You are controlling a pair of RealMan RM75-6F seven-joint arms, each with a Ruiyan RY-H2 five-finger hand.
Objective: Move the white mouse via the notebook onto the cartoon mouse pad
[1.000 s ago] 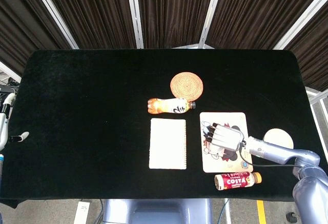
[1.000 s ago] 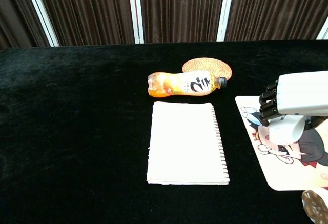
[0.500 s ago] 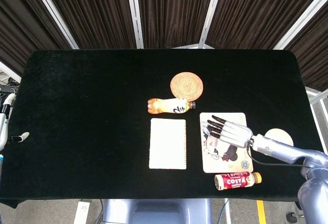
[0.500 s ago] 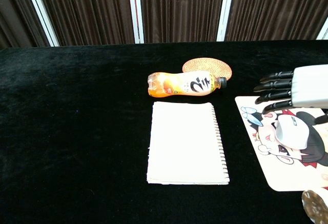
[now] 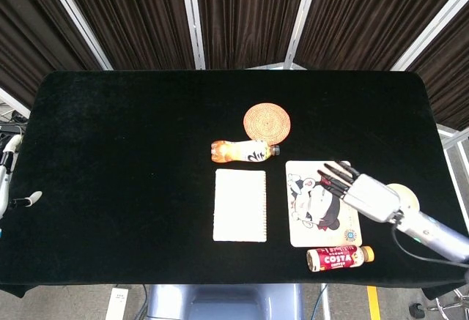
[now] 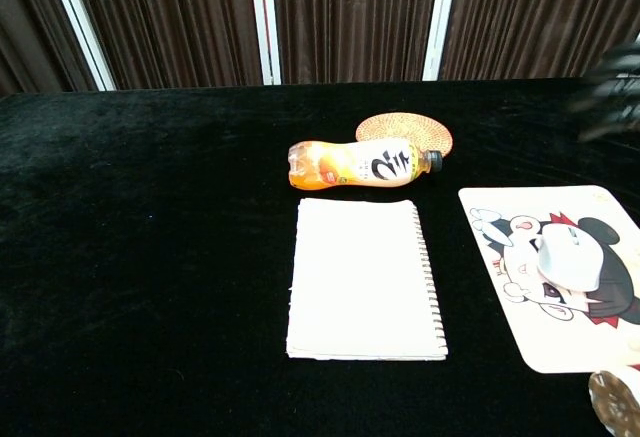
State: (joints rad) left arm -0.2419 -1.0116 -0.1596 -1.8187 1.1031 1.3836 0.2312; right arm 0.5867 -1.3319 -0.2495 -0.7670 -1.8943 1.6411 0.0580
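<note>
Resting on the cartoon mouse pad (image 6: 500,219), the white mouse (image 6: 569,258) lies over the printed cartoon figure at the right of the black table (image 5: 132,151), with nothing gripping it. The right hand (image 5: 359,190) hangs above the right part of the pad in the head view, its dark fingers (image 5: 333,174) spread apart and pointing toward the far left, holding nothing; in the chest view only blurred fingertips show at the upper right edge. Left of the pad, apart from it, lies the white spiral notebook (image 6: 364,279), its binding along the right side. Beyond the notebook an orange drink bottle (image 6: 361,164) lies on its side, its label carrying large black characters that cannot be read, its cap toward the round woven coaster (image 6: 403,129) just behind it. Near the pad's front edge lies a small bottle (image 5: 339,258) labelled "COSTA". At the far left edge, the left hand (image 5: 22,198) shows only partly, and it is open.
</note>
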